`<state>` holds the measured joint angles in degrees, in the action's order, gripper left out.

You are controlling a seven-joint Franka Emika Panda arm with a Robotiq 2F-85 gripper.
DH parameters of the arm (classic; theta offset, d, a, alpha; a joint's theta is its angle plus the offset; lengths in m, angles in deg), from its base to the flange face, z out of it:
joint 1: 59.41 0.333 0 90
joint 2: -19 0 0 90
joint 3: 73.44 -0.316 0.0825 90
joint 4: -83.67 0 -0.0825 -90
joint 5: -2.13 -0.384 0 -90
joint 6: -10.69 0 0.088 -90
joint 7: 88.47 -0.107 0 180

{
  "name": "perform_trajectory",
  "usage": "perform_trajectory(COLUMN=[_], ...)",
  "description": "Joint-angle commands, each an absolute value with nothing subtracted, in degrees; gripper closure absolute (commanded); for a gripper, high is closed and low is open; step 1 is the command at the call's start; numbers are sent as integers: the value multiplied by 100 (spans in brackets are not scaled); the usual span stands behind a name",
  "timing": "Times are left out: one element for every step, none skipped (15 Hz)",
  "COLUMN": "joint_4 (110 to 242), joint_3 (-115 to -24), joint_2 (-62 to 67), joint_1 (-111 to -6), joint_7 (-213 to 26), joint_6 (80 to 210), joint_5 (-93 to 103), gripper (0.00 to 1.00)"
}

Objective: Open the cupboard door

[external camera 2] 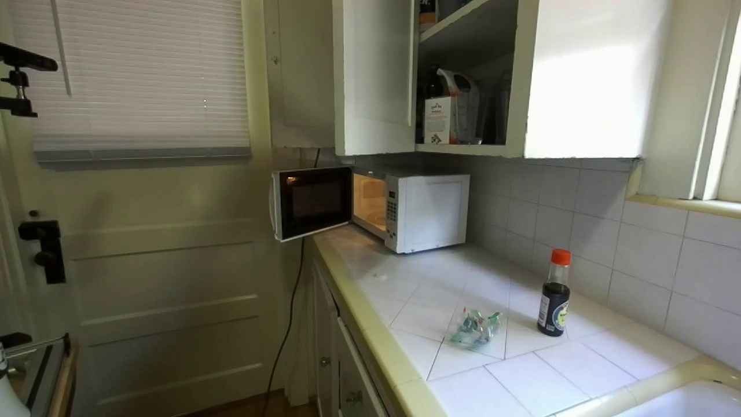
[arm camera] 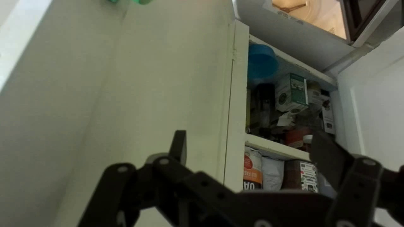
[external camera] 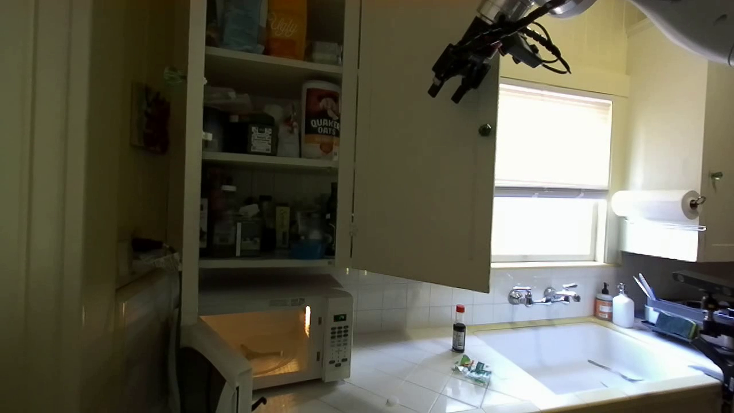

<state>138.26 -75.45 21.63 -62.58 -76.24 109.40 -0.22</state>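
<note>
The cupboard door (external camera 2: 376, 75) stands open, a white box (external camera 2: 440, 120) showing inside the cupboard (external camera 2: 596, 75); below, the microwave (external camera 2: 433, 213) is lit within, its dark door (external camera 2: 312, 202) open; on the tiled tabletop (external camera 2: 428, 281) a red-capped bottle (external camera 2: 554, 308) stands upright near a crumpled wrapper (external camera 2: 476, 329); blinds (external camera 2: 139, 75) hang on a panelled door (external camera 2: 168, 278).

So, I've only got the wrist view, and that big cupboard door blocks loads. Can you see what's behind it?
Observer: Yes. In an exterior view, a white box stands in the cupboard, behind the cupboard door.
Operator: Cool! What about down on the counter?
Observer: A red-capped bottle stands upright there; both exterior views show it.
Operator: Is there a sink too?
Observer: Yes, a white sink shows in both exterior views.
</note>
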Motion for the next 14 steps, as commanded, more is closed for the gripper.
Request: perform_trajectory(joint_4=[13826, 13800, 13796, 13773, 13743, 13759, 13731, 13749, 13725, 13720, 13735, 13831, 13936, 14048], joint_3=[-7557, -7565, -7565, -7583, -7604, -7626, -7655, -7687, -7710, -7738, -7780, -7865, -7934, -8011], joint_2=[2157, 2118, 2098, 2060, 2034, 2006, 1979, 1971, 1957, 1987, 2044, 2219, 2386, 2575], joint_1=[-6237, -6199, -6175, -6142, -6115, -6094, -6073, -6050, -6027, -5995, -5957, -5894, -5849, -5802], joint_7=[-7591, -7368, -7140, -6888, -6695, -6531, -6375, -6225, -6088, -5955, -5825, -5825, -5711, -5669], joint_6=[10936, 10844, 10801, 10668, 10553, 10477, 10322, 10193, 9986, 9735, 9500, 9400, 9357, 9407], joint_5=[-27, -221, -409, -608, -805, -988, -1146, -1295, -1404, -1446, -1359, -1013, -809, -573], gripper=[0, 0, 0, 0, 0, 0, 0, 0, 0, 0, 0, 0, 0, 0])
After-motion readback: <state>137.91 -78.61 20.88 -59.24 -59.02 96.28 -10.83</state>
